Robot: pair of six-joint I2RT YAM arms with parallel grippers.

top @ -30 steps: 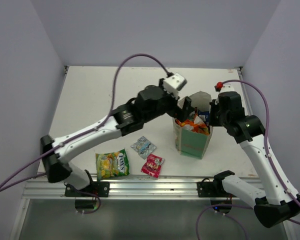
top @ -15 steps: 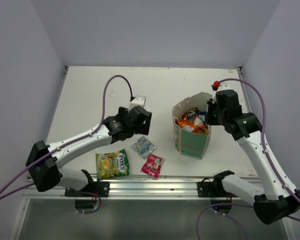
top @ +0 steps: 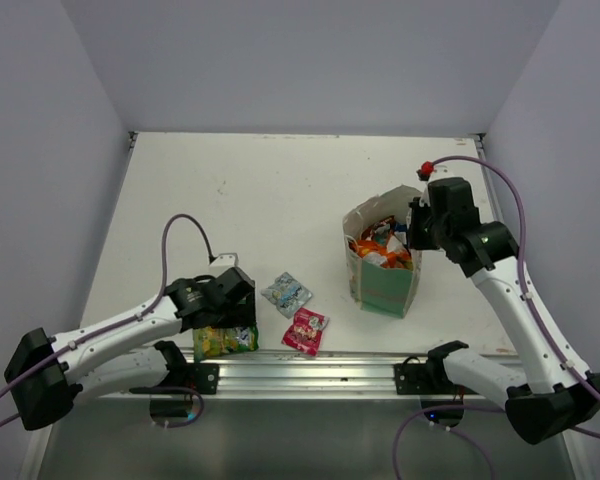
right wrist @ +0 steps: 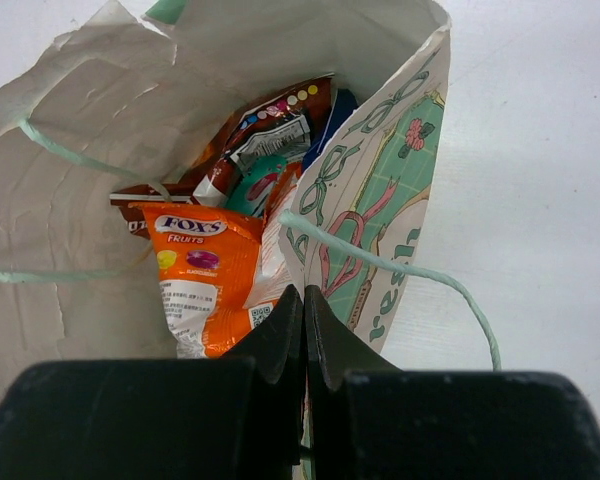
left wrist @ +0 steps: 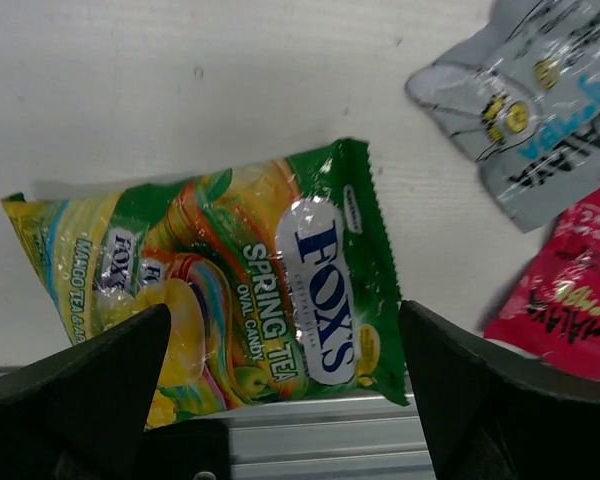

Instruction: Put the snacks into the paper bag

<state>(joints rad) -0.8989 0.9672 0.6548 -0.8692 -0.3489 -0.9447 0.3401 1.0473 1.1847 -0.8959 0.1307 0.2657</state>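
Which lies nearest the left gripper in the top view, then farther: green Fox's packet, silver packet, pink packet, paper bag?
1. Under the left gripper: green Fox's packet.
2. Rightward, too close to call: silver packet, pink packet.
3. Far right: paper bag.

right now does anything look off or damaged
The bag is crumpled and creased along its rim, and the right claw pinches one edge. The green packet lies with its near edge overhanging the metal rail. Nothing has spilled.
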